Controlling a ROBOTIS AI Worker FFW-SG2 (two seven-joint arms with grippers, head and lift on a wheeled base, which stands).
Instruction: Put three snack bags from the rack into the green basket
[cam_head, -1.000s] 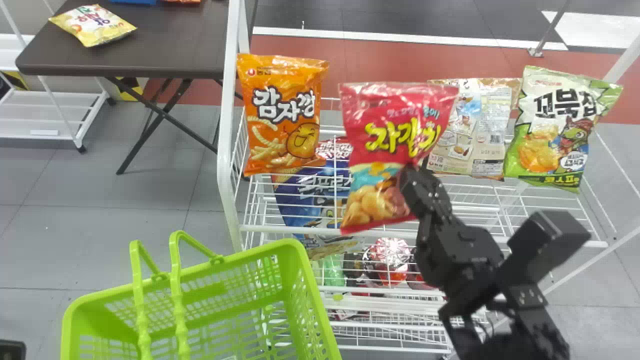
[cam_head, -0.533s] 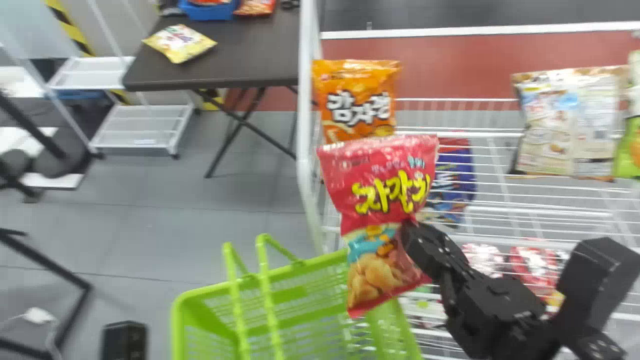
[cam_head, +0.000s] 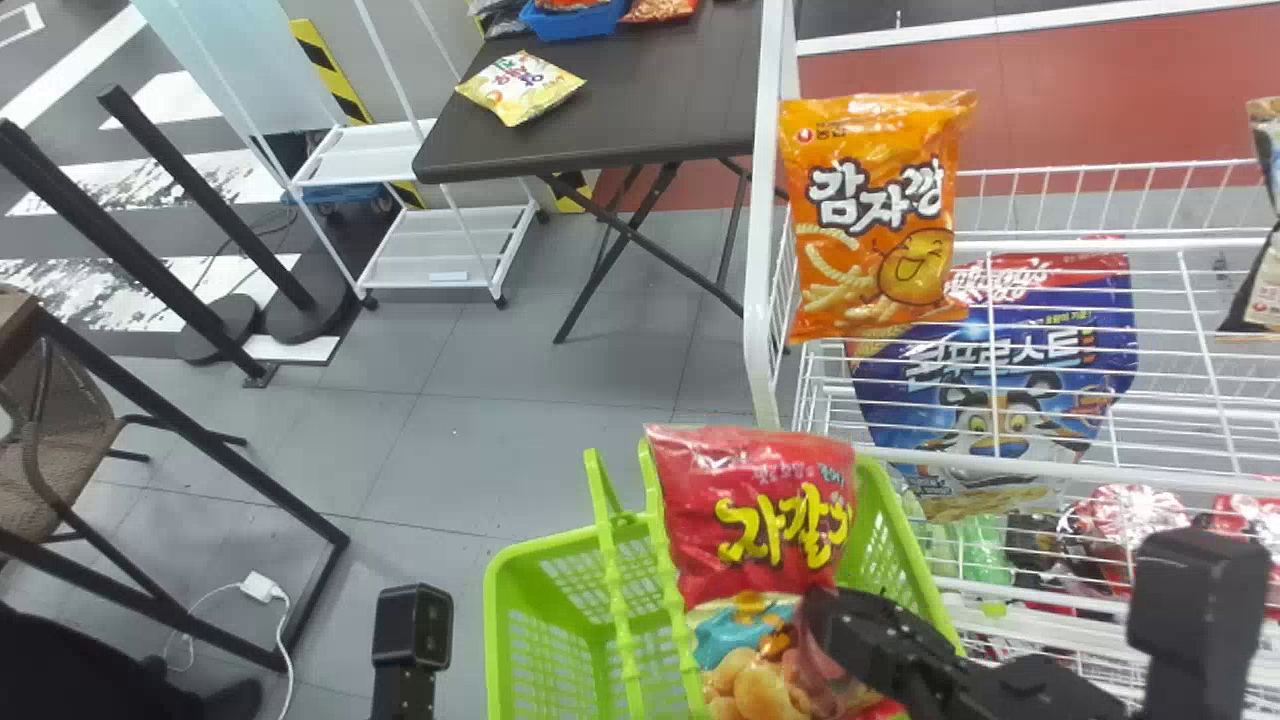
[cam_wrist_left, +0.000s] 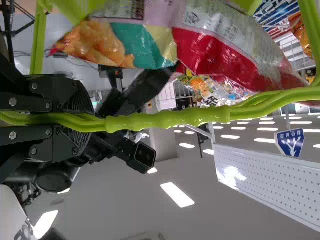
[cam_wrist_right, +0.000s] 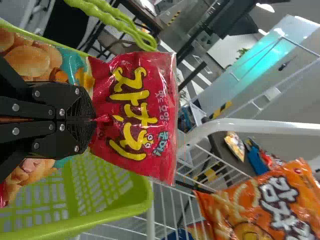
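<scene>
The right gripper is closed on a red snack bag, its two fingertips pinching a fold of the wrapper about midway along the bag. The bag hangs nearly upright over the green basket – toward the basket's right edge, its top overlapping the far edge in the head view. The left gripper is closed around the basket's handles, which run between its fingers.

The basket is just beside the rack, near that rack's near left corner. An orange snack bag stands upright at the rack's left edge, and a blue bag is behind the wires, lower and farther right. A beige bag is cut off by the right of the head view.

On the dark table, a yellow bag lies flat by the left edge – a blue tray is beyond it.
</scene>
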